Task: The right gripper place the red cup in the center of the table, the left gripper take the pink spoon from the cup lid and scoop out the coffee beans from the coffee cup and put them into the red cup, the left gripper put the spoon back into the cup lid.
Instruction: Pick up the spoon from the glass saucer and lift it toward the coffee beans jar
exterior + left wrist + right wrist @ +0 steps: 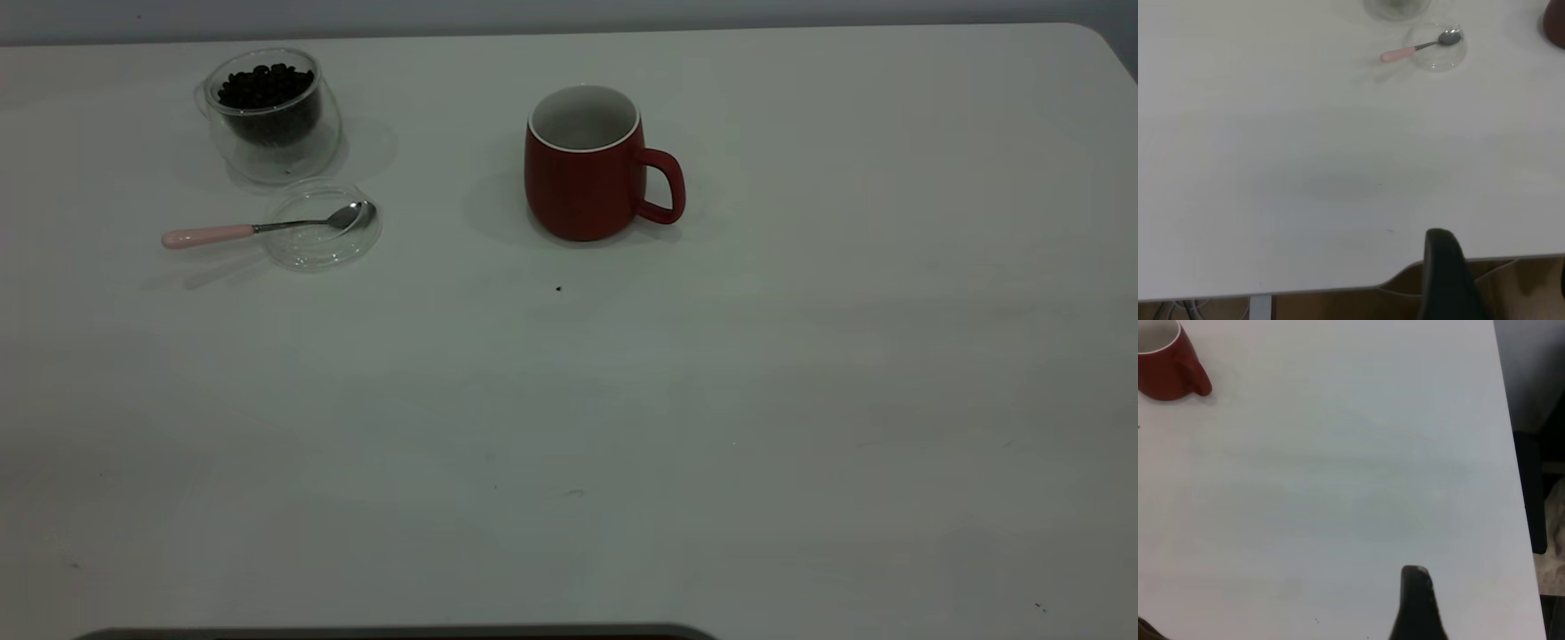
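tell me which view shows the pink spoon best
The exterior view: the pink spoon lies whole and close, bowl in the cup lid, handle sticking out. The left wrist view shows it farther off; the right wrist view not at all.

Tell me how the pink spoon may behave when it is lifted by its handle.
The pink spoon looks stiff and probably light. Its metal bowl lies in the cup lid, the handle overhangs, so it may pivot or slip. The smooth lid may slide.

Bare white table [800, 400], plain wall, lab-like
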{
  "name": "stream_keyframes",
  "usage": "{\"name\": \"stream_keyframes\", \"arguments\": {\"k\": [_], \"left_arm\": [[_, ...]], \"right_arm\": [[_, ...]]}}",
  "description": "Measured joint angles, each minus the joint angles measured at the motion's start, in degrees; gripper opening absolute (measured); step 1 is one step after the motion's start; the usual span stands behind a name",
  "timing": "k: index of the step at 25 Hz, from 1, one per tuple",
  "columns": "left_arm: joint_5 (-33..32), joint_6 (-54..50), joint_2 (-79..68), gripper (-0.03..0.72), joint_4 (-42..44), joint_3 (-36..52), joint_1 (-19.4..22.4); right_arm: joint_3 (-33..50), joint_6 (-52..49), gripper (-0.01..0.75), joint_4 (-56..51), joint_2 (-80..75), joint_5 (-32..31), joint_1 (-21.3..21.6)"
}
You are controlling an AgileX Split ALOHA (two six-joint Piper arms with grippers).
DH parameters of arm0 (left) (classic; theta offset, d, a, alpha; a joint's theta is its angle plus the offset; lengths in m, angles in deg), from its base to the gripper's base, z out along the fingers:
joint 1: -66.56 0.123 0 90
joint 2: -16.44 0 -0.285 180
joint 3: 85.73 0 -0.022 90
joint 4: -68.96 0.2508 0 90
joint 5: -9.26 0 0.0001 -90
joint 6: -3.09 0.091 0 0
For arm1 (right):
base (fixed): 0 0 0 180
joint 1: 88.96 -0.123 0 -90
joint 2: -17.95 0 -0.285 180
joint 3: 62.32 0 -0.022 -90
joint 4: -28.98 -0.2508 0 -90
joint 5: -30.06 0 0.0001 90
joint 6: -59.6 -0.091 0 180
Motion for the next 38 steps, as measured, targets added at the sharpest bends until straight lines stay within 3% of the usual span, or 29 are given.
{"name": "stream_keyframes", "arguments": {"k": [9,13,24,31,38], "left_arm": [[0.0,-1.6,-0.3,0.465,0.0,0.0,0.0],[1.0,-2.3,-8.8,0.465,1.4,-0.4,0.0],[27.6,-8.0,-51.7,0.465,1.6,-8.9,0.7],[32.8,-8.5,-82.9,0.465,0.5,-20.9,11.9],[33.4,3.1,-108.3,0.465,-15.4,-30.0,19.9]], "right_arm": [[0.0,0.0,0.585,0.0,0.0,0.0,0.0],[0.0,0.0,0.585,0.0,0.0,0.0,0.0],[0.0,0.0,0.585,0.0,0.0,0.0,0.0],[0.0,0.0,0.585,0.0,0.0,0.0,0.0],[0.0,0.0,0.585,0.0,0.0,0.0,0.0]]}}
